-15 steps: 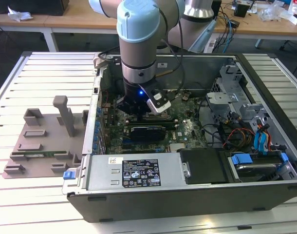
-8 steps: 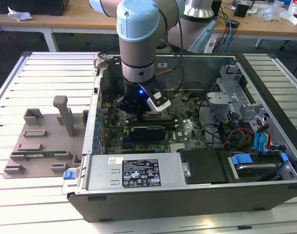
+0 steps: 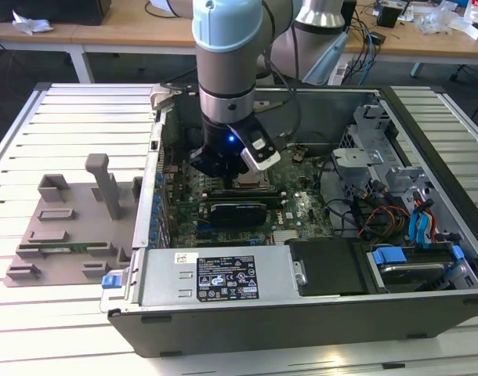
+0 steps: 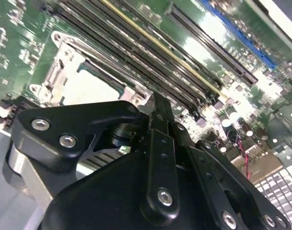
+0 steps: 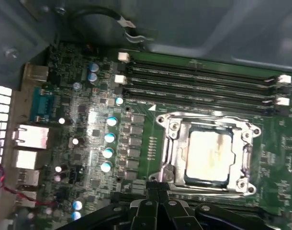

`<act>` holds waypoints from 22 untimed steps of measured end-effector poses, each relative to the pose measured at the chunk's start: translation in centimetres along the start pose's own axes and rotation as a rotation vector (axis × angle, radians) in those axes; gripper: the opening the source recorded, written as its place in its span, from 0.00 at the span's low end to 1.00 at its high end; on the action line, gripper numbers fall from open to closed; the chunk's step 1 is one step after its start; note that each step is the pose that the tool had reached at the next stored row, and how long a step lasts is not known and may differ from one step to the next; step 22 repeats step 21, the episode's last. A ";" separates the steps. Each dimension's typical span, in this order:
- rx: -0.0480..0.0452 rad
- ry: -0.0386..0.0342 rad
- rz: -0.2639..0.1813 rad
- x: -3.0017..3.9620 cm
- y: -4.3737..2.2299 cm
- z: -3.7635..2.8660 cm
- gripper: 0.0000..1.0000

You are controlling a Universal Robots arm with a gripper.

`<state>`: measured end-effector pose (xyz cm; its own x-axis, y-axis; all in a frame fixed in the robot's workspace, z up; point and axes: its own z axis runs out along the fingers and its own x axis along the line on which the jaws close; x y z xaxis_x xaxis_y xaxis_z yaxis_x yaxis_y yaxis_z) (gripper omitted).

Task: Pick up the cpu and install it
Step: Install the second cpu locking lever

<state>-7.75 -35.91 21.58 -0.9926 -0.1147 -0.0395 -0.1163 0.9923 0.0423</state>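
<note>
in the second wrist view the black gripper (image 4: 158, 112) sits nearest, its fingers drawn together to a closed tip with nothing between them. just past that tip, in the first wrist view, the cpu (image 5: 209, 154) lies flat inside the metal-framed socket (image 5: 172, 143) on the green motherboard (image 5: 88, 120). beyond the socket run the long memory slots (image 5: 198, 76). in the exterior view the arm reaches down into the open computer case (image 3: 427, 313), with a grey fixture tray (image 3: 66, 227) to the exterior view's left.
</note>
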 end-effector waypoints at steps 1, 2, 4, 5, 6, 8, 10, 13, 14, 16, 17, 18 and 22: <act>0.0074 0.0026 0.000 -0.36 0.07 0.02 0.11; 0.0120 0.0049 0.000 -0.64 0.14 0.03 0.11; 0.0190 0.0119 0.000 -1.66 0.51 0.09 0.11; 0.0203 0.0139 0.000 -1.98 0.68 0.11 0.11; 0.0228 0.0185 0.000 -2.69 1.13 0.15 0.11; 0.0237 0.0199 0.000 -3.17 2.09 0.11 0.11; 0.0237 0.0199 0.000 -3.28 2.45 -0.45 0.11; 0.0234 0.0210 0.000 -3.65 2.67 -1.17 0.11; 0.0236 0.0221 0.000 -3.90 2.80 -1.43 0.11; 0.0235 0.0220 0.000 -4.05 3.01 -2.14 0.11; 0.0234 0.0220 0.000 -4.07 3.05 -2.27 0.11; 0.0232 0.0219 0.000 -4.09 3.08 -2.33 0.11; 0.0234 0.0221 0.000 -4.08 3.08 -2.36 0.11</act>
